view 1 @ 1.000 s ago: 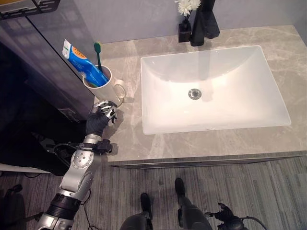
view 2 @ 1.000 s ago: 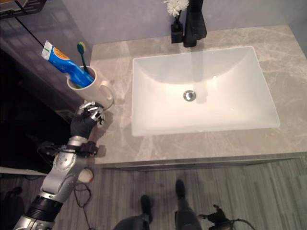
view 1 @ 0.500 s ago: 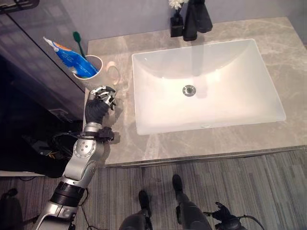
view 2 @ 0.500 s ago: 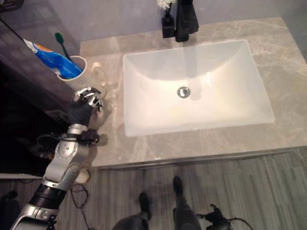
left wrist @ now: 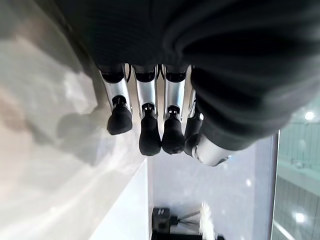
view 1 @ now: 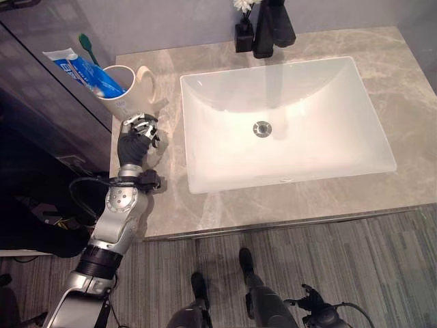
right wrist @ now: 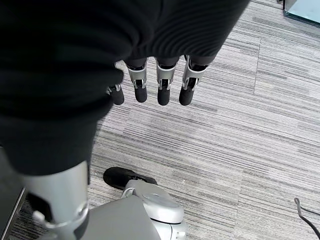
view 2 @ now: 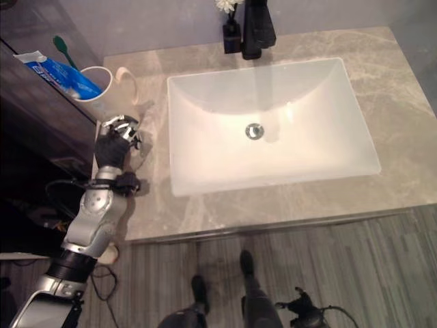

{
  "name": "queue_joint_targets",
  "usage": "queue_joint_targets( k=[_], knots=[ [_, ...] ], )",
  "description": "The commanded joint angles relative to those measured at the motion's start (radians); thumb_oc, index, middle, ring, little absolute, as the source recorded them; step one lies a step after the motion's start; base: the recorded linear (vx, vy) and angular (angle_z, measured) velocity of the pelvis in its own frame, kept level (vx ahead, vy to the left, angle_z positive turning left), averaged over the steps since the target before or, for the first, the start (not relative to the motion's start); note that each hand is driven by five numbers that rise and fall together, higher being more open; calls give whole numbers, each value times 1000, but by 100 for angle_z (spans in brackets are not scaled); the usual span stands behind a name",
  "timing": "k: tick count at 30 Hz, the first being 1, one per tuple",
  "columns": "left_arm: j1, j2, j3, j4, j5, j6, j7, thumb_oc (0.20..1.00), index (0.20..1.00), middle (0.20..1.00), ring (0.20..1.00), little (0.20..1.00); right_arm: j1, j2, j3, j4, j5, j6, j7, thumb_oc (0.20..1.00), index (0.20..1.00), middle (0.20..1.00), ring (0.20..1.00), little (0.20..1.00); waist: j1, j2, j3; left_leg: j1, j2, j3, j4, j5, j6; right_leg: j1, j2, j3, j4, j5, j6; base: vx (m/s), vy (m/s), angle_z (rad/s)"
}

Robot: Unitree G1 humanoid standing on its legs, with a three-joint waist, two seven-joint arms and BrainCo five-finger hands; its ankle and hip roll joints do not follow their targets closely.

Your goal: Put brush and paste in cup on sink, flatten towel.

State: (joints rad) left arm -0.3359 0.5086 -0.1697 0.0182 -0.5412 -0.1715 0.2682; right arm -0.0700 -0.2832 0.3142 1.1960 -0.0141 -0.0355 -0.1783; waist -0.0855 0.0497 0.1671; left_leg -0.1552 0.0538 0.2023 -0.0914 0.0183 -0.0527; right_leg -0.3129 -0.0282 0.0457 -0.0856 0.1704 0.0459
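The cup [view 1: 125, 87] stands at the far left corner of the grey stone bench [view 1: 287, 205], left of the white sink [view 1: 283, 123], with its handle turned toward the sink. The toothbrush [view 1: 87, 46] and the toothpaste tube [view 1: 78, 68] both lean out of it toward the left, so that part of the task looks done; they rest that way because each is longer than the cup is deep. No towel can be seen on the bench.

The left hand [view 1: 136, 137] hovers just near of the cup, over the bench's left edge, against the cup, pushing it round and holding nothing. Its fingers [left wrist: 150, 140] are curled loosely down with nothing between them. That reads as a closed hand that nudges the cup to turn it.

The head views give the layout: cup, sink, the black tap [view 1: 272, 27] and a small vase with a white flower [view 1: 243, 31] at the far edge. The left wrist view adds the fingers from close, the bench surface under them, and the vase beyond. The right wrist view shows the right hand [right wrist: 150, 75] hanging over the striped floor [right wrist: 240, 150], fingers relaxed and empty, idle.
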Motion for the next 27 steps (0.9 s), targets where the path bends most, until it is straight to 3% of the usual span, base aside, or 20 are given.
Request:
queue_joint_targets(
  k=[1,12,27],
  knots=[
    [-20,42,35,-26,0,-47,-32,200,200,200,200,200,-8,0,6,29,12,5,-20,1000,1000,1000,1000,1000,18,-3,-8,70,51,-8,4,6,-66,64,-56,7,-2,-82,78,0,0,0],
    [90,92,108,-73,-31,-47,-58,200,200,200,200,200,7,-3,-6,32,7,6,-10,1000,1000,1000,1000,1000,36,-3,-11,68,49,-19,4,0,-65,72,-59,-6,-2,-84,77,-1,-1,1],
    [47,96,119,25,-7,-55,-28,200,200,200,200,200,1,-9,6,18,15,-1,-5,1000,1000,1000,1000,1000,25,-11,-8,51,59,-12,4,6,-71,48,-53,-10,-2,-76,75,-10,-3,4]
  ],
)
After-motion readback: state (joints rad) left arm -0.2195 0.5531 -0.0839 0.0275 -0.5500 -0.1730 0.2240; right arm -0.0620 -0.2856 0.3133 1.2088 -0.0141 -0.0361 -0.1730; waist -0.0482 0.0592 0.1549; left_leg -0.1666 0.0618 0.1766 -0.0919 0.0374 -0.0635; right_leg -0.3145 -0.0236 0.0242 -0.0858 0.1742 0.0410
